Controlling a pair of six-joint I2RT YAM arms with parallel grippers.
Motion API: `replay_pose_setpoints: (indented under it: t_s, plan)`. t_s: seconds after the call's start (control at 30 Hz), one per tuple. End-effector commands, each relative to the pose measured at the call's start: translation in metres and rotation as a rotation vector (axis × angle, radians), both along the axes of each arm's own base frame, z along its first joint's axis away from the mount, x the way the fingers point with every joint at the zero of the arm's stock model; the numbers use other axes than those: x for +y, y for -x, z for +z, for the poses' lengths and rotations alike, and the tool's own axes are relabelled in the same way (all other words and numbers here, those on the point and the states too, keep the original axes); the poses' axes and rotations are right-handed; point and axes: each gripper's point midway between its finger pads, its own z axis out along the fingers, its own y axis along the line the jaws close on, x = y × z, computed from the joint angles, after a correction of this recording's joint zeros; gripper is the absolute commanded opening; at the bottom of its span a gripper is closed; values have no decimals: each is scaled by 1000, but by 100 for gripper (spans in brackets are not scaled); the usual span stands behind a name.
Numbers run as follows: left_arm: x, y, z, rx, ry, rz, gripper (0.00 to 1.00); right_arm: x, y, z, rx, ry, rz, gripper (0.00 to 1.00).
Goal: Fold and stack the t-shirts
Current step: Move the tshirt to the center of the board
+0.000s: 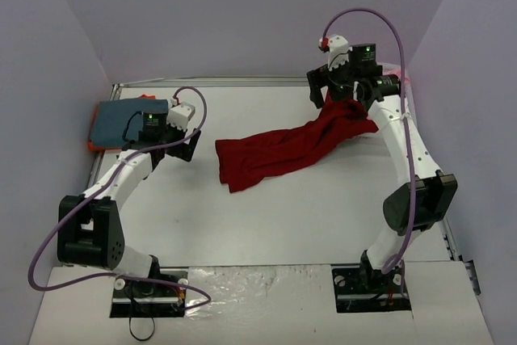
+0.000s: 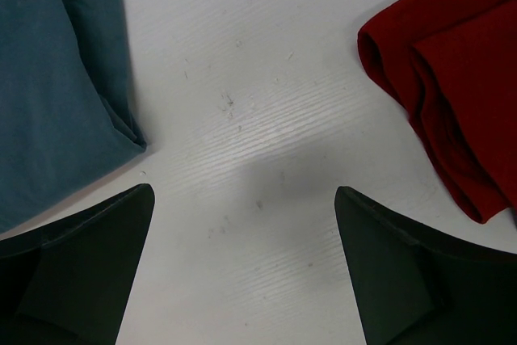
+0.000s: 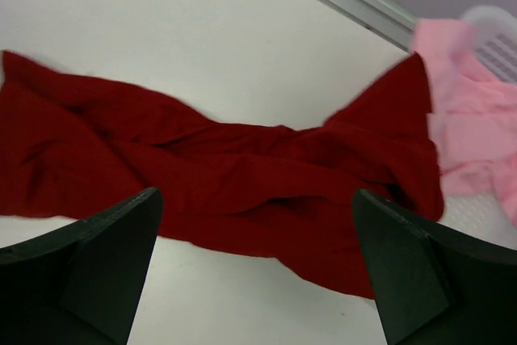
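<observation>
Right wrist view: my right gripper (image 3: pixel 257 268) gapes wide, empty, above the crumpled dark red t-shirt (image 3: pixel 218 167); my left gripper (image 2: pixel 242 268) also spread over bare table (image 2: pixel 266 103).

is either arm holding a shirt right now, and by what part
No, nothing is held. The right gripper is open above the dark red shirt; the left gripper is open over bare table.

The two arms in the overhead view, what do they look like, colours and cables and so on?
Both are slim white arms with black joint housings and black bases. A lilac cable loops along each, from base to wrist. The left tool and right tool each have dark, wedge-shaped fingers, a white wrist block and a small green light. The right wrist block has a red tip.
</observation>
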Motion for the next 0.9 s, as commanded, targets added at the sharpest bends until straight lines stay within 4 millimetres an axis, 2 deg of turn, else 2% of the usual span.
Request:
replay_pose_setpoints:
  t_s: [0.0,0.07,0.2,0.23,0.33,0.4,0.43,0.47,0.6,0.73,0.87]
  plan:
    - [-3,-4,17,-50,25,-7,94,-62,-24,-4,-91,176,-306,99]
    - [-4,-3,16,-44,24,-8,94,-88,-29,-13,-96,256,-442,99]
    - [-3,-4,15,-40,29,-9,94,-129,-34,-37,-80,303,-571,99]
    - [-4,-3,15,-40,31,-11,95,-146,-38,-48,-59,308,-608,99]
    - [-4,-3,18,-49,33,-11,94,-167,-49,-66,-17,283,-634,99]
    - [-4,-3,18,-51,32,-12,94,-173,-54,-75,1,287,-637,99]
    - [-4,-3,17,-50,29,-11,94,-175,-57,-87,25,298,-640,99]
    - [-3,-4,16,-45,28,-10,94,-178,-61,-89,27,294,-645,99]
    - [-2,-4,12,-34,25,-10,94,-172,-73,-116,75,275,-623,98]
    - [-1,-4,11,-31,22,-8,94,-163,-80,-128,99,245,-586,97]
    - [2,-5,6,-21,17,1,94,-160,-87,-134,106,232,-579,88]
